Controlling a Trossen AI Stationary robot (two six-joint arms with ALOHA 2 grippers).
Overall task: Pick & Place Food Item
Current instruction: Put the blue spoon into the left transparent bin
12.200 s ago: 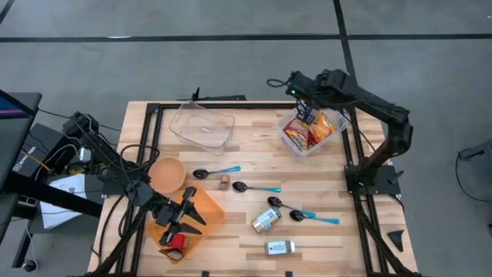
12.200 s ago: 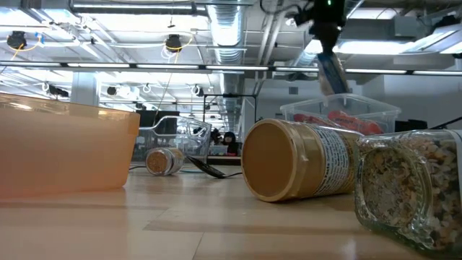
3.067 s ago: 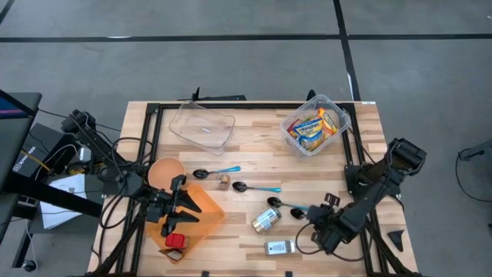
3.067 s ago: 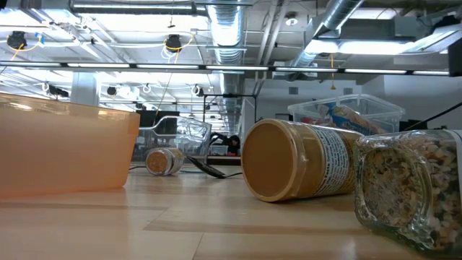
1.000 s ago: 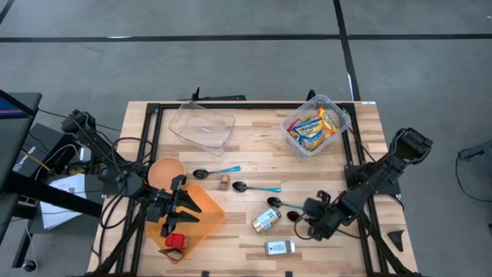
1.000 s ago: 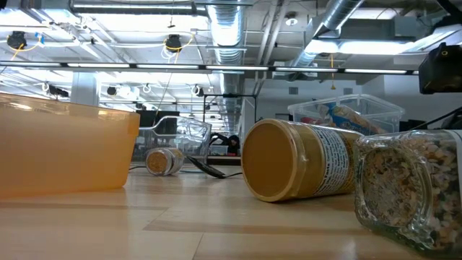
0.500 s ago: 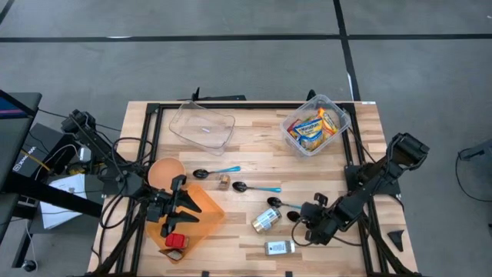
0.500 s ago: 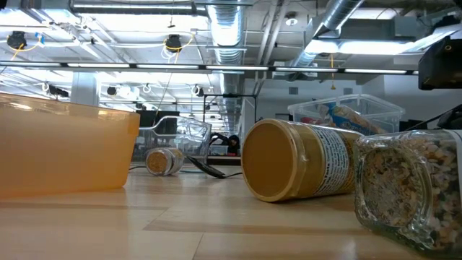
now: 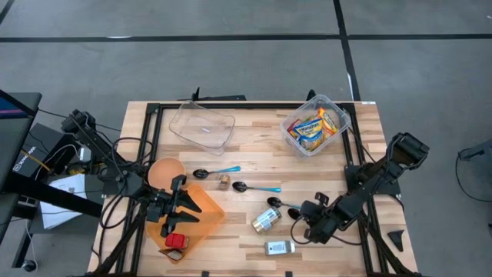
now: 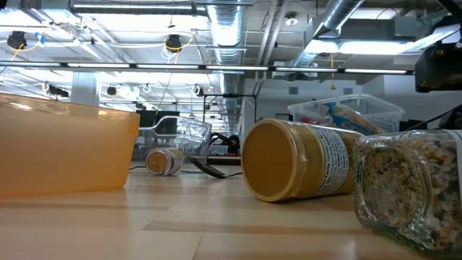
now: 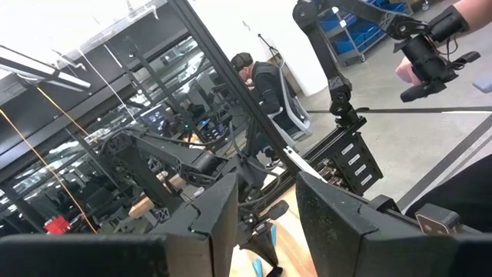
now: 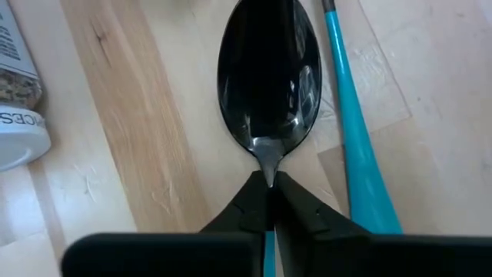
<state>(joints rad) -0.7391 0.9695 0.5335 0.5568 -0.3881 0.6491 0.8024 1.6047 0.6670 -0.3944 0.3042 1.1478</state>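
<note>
Bare wood is lying open between the clear bin (image 9: 203, 125) and snack container (image 9: 313, 125); spoons (image 9: 216, 172), jars (image 9: 267, 219) are crowding the middle.

Right tool (image 12: 270, 201) pinched closed; left tool (image 9: 178, 216) parted

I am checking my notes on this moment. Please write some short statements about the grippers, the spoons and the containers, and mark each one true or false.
1. The right gripper is shut on a spoon. True.
2. The clear tub at the table's far side is full of snack packets. False: it looks empty; the packets are in the other tub.
3. The left gripper is over the orange board. True.
4. The jar in the low view stands upright. False: it lies on its side.
</note>
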